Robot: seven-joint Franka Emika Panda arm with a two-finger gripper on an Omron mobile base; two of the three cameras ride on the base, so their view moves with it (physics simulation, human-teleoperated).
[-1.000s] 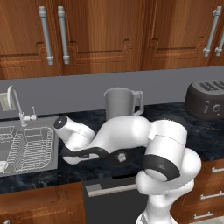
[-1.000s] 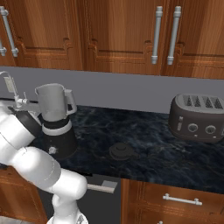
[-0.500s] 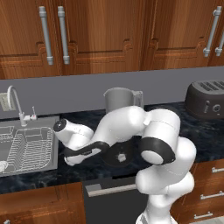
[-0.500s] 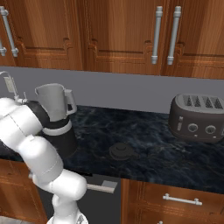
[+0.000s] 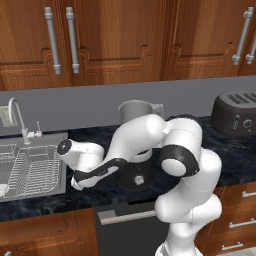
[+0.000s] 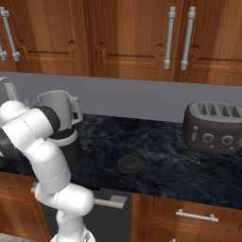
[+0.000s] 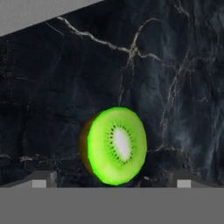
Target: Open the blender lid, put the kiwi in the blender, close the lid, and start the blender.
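Down on the dark marbled worktop (image 6: 156, 142), in front of the blender (image 6: 60, 130), we have our arm bent low and to our left, with the hand view looking straight at the kiwi (image 7: 114, 145). It is a cut half, its bright green face and pale core turned toward the camera, and it sits between the two fingertips (image 7: 43, 179) of the pincer (image 7: 111, 183), which stand apart on either side of it and do not yet touch it, so we read the pincer as open and empty. The blender lid (image 6: 133, 163) already lies on the worktop to the right of the blender, and the jar's mouth looks uncovered, so we judge the opening step done and the picking of the fruit to be the step in hand. Next we need to ease forward until the fingers flank the kiwi's middle, close on it, then lift it over the jar's open mouth.
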